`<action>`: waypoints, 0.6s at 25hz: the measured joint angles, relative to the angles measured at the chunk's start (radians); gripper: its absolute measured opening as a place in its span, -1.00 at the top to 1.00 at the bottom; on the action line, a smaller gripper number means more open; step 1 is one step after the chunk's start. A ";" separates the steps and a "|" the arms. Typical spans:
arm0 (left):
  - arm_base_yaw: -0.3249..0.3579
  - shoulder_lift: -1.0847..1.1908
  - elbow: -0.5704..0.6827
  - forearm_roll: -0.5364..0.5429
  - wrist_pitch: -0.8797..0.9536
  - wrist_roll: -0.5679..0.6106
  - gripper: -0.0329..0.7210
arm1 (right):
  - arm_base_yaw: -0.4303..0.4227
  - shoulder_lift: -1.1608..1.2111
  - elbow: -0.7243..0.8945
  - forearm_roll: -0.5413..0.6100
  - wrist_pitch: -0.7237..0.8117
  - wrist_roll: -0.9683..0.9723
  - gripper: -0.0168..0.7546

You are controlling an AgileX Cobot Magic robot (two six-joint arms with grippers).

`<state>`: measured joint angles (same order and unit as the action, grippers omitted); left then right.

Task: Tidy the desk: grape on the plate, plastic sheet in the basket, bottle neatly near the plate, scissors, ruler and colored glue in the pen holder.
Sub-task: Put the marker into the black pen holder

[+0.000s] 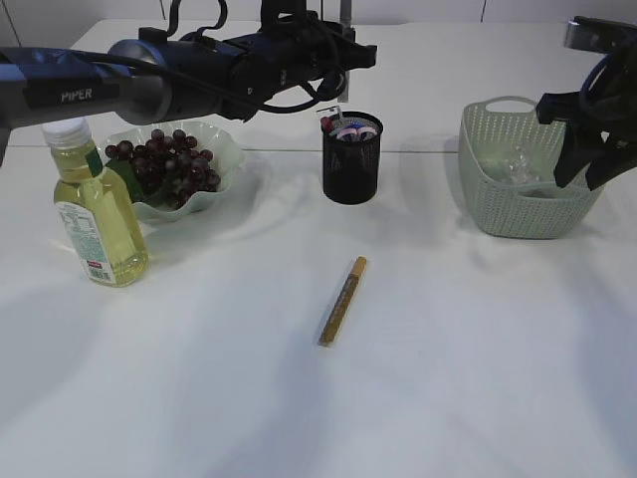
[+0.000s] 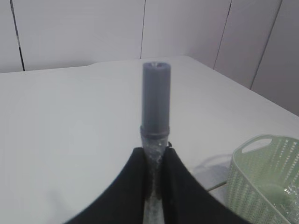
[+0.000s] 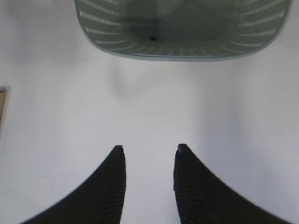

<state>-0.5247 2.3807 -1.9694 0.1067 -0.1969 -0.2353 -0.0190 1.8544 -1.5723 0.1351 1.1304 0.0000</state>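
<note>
My left gripper reaches across above the black mesh pen holder. In the left wrist view it is shut on a glittery glue tube with a grey cap. Things with red and purple tops stand in the holder. A golden-brown stick with an orange end lies on the table in front. The grapes lie on the pale green plate. The yellow bottle stands upright left of it. Clear plastic lies in the green basket. My right gripper is open and empty near the basket.
The table has a smooth white top. The basket also shows at the lower right of the left wrist view. The stick's end shows at the left edge of the right wrist view. The table's far edge and a wall lie behind.
</note>
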 joint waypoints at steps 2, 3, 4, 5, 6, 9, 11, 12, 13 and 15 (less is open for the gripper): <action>0.000 0.000 0.000 0.000 0.000 0.000 0.76 | 0.000 0.000 0.000 0.000 0.000 0.000 0.20; 0.000 0.000 0.000 0.000 0.000 0.000 0.75 | 0.000 0.000 0.000 0.000 0.000 0.000 0.20; 0.000 0.000 0.000 0.000 0.000 0.000 0.74 | 0.000 0.000 0.000 0.000 0.000 0.000 0.20; 0.000 0.000 0.000 0.000 0.000 0.000 0.74 | 0.000 0.000 0.000 0.000 0.000 0.000 0.20; 0.000 0.000 0.000 0.000 0.000 0.000 0.73 | 0.000 0.000 0.000 0.000 0.000 0.000 0.20; 0.000 0.000 0.000 0.000 0.000 0.000 0.72 | 0.000 0.000 0.000 0.000 0.000 0.000 0.20; 0.000 0.000 0.000 0.000 0.000 0.000 0.70 | 0.000 0.000 0.000 0.000 0.000 0.000 0.20; 0.000 0.000 0.000 0.000 0.000 0.000 0.68 | 0.000 0.000 0.000 0.000 0.000 0.000 0.20; 0.000 0.000 0.000 0.000 0.000 0.000 0.67 | 0.000 0.000 0.000 0.000 0.000 0.000 0.20; 0.000 0.000 0.000 0.000 0.000 0.000 0.66 | 0.000 0.000 0.000 0.000 0.000 0.000 0.20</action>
<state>-0.5247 2.3807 -1.9694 0.1067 -0.1969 -0.2353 -0.0190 1.8544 -1.5723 0.1351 1.1304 0.0000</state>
